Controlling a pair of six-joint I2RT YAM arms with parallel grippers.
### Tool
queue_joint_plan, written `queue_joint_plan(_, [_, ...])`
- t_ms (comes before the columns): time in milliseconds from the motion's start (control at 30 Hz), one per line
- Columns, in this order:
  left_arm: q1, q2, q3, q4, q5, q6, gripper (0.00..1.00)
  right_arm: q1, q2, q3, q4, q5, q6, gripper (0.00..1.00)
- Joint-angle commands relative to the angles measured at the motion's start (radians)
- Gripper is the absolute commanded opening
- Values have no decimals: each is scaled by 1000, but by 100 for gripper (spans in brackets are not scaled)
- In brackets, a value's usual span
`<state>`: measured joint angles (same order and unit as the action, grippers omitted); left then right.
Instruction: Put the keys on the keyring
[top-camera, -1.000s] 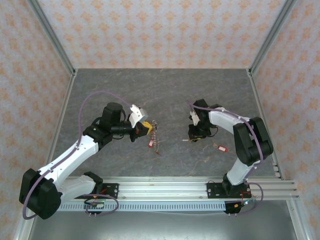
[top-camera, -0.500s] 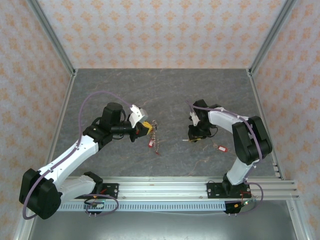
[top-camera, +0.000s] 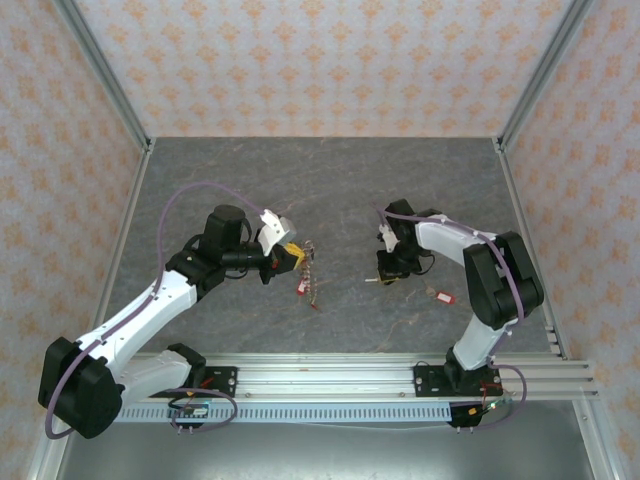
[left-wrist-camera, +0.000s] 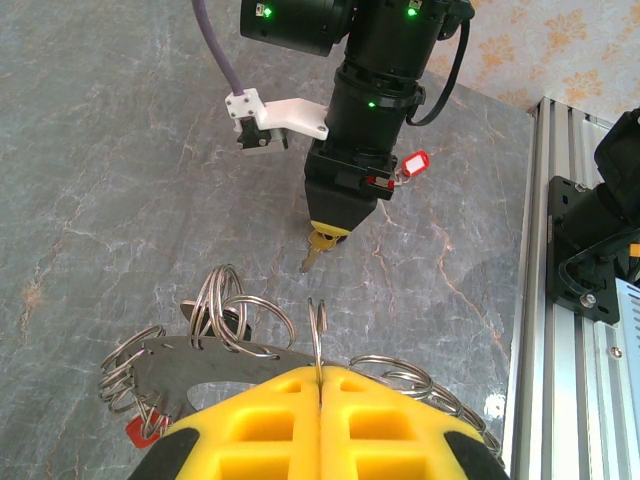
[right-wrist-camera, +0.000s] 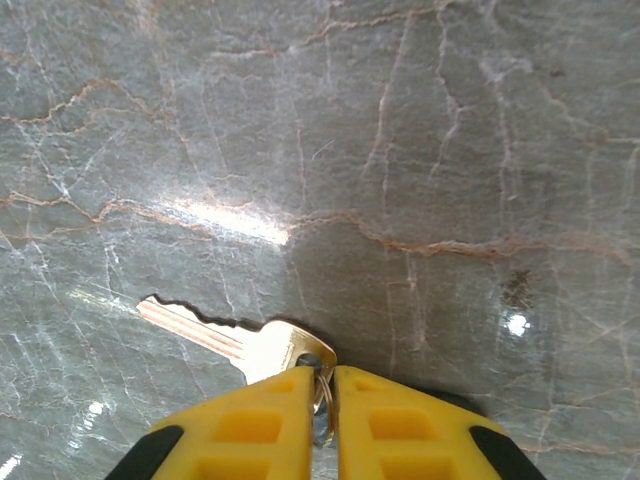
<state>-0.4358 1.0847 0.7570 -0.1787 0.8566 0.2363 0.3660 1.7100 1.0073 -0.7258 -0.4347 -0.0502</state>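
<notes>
We find the left gripper (left-wrist-camera: 320, 380) raised over the grey marbled table (top-camera: 250, 180), its yellow fingers (left-wrist-camera: 250, 425) pressed flat together on the keyring (top-camera: 312, 272), a thin loop of wire standing up out of the seam between them. The keyring is the one holder here, and it is well loaded: several small split rings (left-wrist-camera: 235, 310) fan out along it on both sides of the fingers, and a red tag (left-wrist-camera: 140, 430) hangs at its left end in the wrist view. From above it droops from the fingertips as a beaded strand, left of the table's middle. Well apart to the right, the right gripper (right-wrist-camera: 320, 378) points down at the table with only a sliver of gap between its fingers, which nip the little ring threaded through the head of a brass-gold key (right-wrist-camera: 262, 348). That key lies flat on the surface, blade pointing away from the fingers. A red-tagged key (top-camera: 441, 295) lies loose just beside the right arm.
</notes>
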Motion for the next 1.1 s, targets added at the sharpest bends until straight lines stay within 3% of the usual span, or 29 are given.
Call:
queue_joint_plan(0, [8, 3, 42, 8, 29, 12, 0, 7, -30, -9, -16, 25, 8, 15])
queue_joint_plan(233, [9, 6, 42, 4, 30, 14, 0, 7, -44, -12, -15, 17, 14, 16])
queue_joint_plan(600, [9, 12, 47, -2, 35, 18, 0, 8, -83, -8, -9, -8, 2, 3])
queue_joint_plan(833, [5, 29, 45, 22, 17, -5, 0, 7, -308, -77, 122, -148, -32, 0])
queue_joint_plan(1067, [-42, 44, 11, 142, -44, -79, 0, 9, -589, -263, 461, -354, -23, 0])
